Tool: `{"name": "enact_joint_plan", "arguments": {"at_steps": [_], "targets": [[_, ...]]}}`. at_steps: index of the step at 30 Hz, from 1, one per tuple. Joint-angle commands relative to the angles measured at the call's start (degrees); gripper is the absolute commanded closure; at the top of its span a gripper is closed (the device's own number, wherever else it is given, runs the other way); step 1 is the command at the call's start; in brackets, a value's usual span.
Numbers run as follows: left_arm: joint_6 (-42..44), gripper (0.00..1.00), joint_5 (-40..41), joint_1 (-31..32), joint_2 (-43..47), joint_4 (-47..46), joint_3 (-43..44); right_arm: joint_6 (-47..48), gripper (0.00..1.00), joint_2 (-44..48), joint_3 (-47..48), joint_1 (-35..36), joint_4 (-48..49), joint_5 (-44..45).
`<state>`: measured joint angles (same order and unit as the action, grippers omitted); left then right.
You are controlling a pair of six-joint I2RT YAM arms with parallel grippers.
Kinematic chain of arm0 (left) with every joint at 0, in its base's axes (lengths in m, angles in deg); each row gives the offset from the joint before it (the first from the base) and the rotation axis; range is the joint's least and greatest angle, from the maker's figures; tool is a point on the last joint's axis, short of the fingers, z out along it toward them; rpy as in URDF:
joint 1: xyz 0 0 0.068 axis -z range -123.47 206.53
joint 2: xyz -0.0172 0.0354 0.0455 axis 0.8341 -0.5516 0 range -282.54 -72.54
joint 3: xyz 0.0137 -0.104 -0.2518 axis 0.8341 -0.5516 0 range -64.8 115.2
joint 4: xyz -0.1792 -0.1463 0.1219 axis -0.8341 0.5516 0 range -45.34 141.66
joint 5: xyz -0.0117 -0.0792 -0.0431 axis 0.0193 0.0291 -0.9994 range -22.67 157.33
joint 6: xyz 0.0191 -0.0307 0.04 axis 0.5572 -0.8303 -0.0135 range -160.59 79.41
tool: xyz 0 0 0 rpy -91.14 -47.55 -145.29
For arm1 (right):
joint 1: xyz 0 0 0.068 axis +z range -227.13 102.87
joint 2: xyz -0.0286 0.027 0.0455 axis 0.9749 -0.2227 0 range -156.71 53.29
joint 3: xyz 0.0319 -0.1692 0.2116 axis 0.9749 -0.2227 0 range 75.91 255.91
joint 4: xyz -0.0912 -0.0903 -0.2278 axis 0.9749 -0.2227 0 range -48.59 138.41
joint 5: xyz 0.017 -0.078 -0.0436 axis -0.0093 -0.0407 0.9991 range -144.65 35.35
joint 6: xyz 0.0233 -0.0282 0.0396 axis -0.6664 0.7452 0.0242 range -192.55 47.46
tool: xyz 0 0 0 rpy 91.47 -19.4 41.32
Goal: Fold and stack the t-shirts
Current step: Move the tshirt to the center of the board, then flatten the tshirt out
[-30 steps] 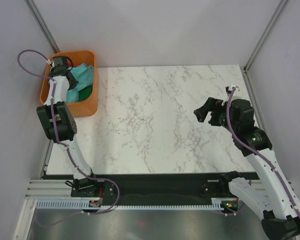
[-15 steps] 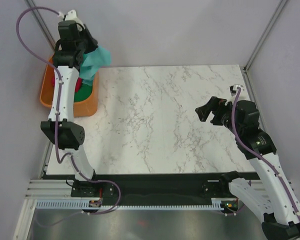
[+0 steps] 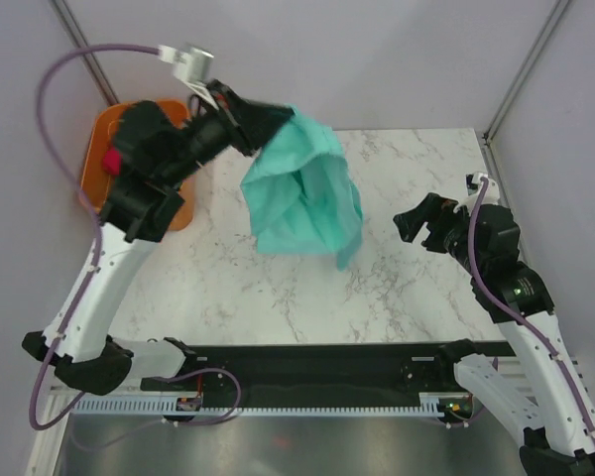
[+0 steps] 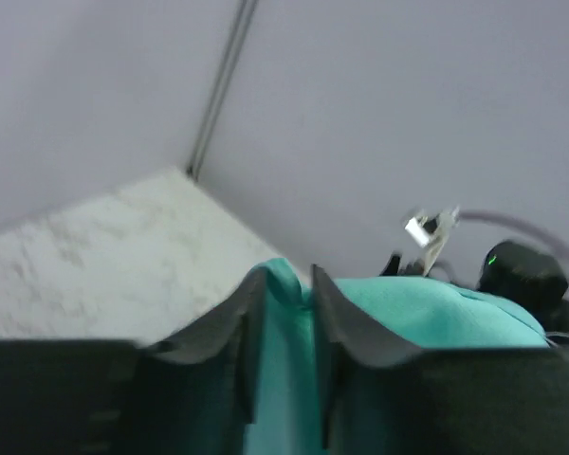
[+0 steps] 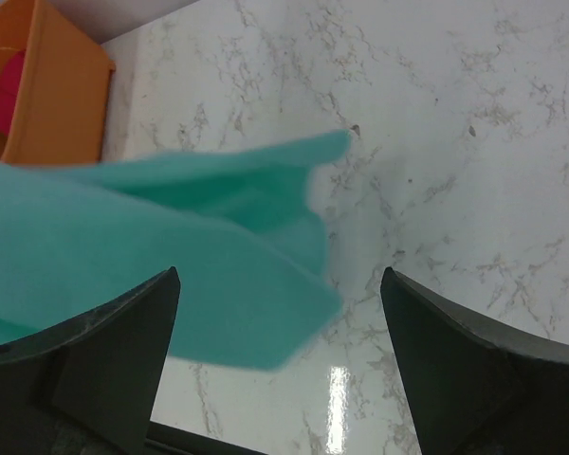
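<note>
You're only starting: left gripper (image 3: 268, 121) is clamping the soft teal cloth t-shirt (image 3: 302, 198) aloft, right gripper (image 3: 416, 220) is hanging wide open, nothing folded.

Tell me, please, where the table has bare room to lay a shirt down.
The widest bare stretch of the table is the middle and right, to the right of the orange tub. Another patch lies near-left, between the orange tub and the near edge. The shirt hangs above the middle, pinched by the left gripper.
</note>
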<state>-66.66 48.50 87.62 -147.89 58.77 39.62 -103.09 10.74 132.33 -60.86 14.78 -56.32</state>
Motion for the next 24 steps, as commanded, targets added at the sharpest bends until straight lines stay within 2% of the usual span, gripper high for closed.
{"name": "enact_joint_plan", "arguments": {"at_steps": [1, 2, 3, 4, 8, 10, 12, 19, 24], "targets": [[-3.3, 0.65, -2.8, 4.5, -3.8, 3.4, -20.9, -1.9, 0.04, -1.7, 2.1, -0.1, -4.2, 4.4], [-4.3, 0.50, -3.9, 5.7, -3.4, 3.2, -24.4, -1.7, 0.04, -2.0, 1.9, -0.1, -4.7, 4.6], [-4.5, 0.45, -4.2, 6.1, -2.4, 3.2, -27.7, -1.8, 0.05, -2.5, 1.6, -0.1, -5.7, 4.7], [-4.9, 0.36, -4.0, 6.4, -1.5, 3.2, -33.6, -1.7, 0.07, -3.2, 1.2, 0.0, -6.2, 5.4], [-5.4, 0.23, 0.5, 6.5, 4.1, 3.6, -44.4, -2.7, 0.18, -6.2, -3.9, 0.0, -7.5, 7.6], [-6.2, 0.22, 4.2, 6.5, 6.9, 4.4, -48.4, -4.3, 0.28, -9.5, -6.5, -0.1, -7.5, 7.2], [-7.1, 0.22, 4.1, 6.5, 7.5, 4.6, -50.5, -5.3, 0.35, -11.6, -10.3, -0.1, -6.5, 6.3], [-8.6, 0.25, 1.8, 7.1, 3.2, 4.5, -59.1, -10.1, 0.35, -18.8, -14.9, -0.1, -3.0, 11.1], [-7.8, 0.24, 3.5, 7.3, -1.1, 4.4, -59.6, -11.5, 0.34, -24.9, -15.9, -0.1, 2.6, 13.5]]}}
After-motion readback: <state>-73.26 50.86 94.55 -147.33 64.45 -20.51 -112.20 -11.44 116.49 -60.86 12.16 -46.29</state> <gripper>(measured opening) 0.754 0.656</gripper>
